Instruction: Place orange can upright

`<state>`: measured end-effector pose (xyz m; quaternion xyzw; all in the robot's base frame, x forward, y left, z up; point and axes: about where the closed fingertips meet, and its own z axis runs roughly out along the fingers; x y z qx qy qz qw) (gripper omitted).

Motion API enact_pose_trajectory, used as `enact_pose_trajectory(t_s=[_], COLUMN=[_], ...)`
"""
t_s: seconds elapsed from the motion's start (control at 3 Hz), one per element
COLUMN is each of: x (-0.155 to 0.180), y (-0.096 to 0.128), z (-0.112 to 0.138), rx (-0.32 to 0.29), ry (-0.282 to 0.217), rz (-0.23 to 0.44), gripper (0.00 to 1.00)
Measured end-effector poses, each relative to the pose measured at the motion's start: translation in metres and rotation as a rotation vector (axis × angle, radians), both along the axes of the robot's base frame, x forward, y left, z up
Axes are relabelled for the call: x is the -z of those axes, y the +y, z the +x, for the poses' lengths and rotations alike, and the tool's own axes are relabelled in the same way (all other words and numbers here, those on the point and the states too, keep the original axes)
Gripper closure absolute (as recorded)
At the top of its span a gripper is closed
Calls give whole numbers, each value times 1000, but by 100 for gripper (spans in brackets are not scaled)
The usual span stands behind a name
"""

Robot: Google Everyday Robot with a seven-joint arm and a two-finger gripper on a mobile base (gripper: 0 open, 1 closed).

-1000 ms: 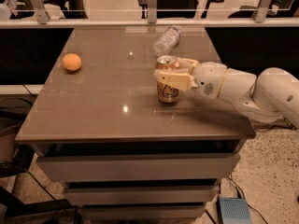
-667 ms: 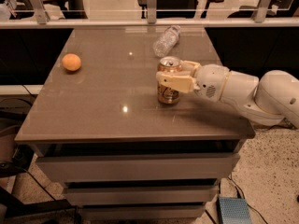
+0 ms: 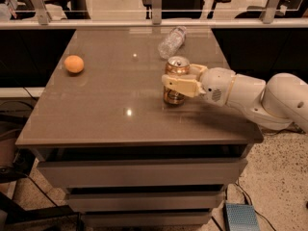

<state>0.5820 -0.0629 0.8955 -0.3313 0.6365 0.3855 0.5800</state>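
Observation:
The orange can (image 3: 173, 98) stands upright on the brown table (image 3: 110, 119), right of centre, with its silver top and pull tab facing up. My gripper (image 3: 177, 77) reaches in from the right on a white arm (image 3: 250, 94). Its cream fingers (image 3: 182, 85) sit on either side of the can's middle, one across the front and one behind. The jaws are opening around the can. The can's base rests on the tabletop.
A clear plastic bottle (image 3: 172, 41) lies on its side just behind the can. A round orange fruit (image 3: 74, 64) sits at the table's left. A glass rail (image 3: 154, 18) runs along the far edge. Drawers (image 3: 139, 174) are below the front edge.

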Motion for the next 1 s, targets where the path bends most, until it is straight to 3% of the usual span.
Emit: enact_pose_trajectory(t_s=[0.33, 1.0], x=[7, 7], y=[-7, -31], z=[-10, -27], rx=[6, 8], ry=[9, -13], rz=[-20, -141], gripper=[0, 0])
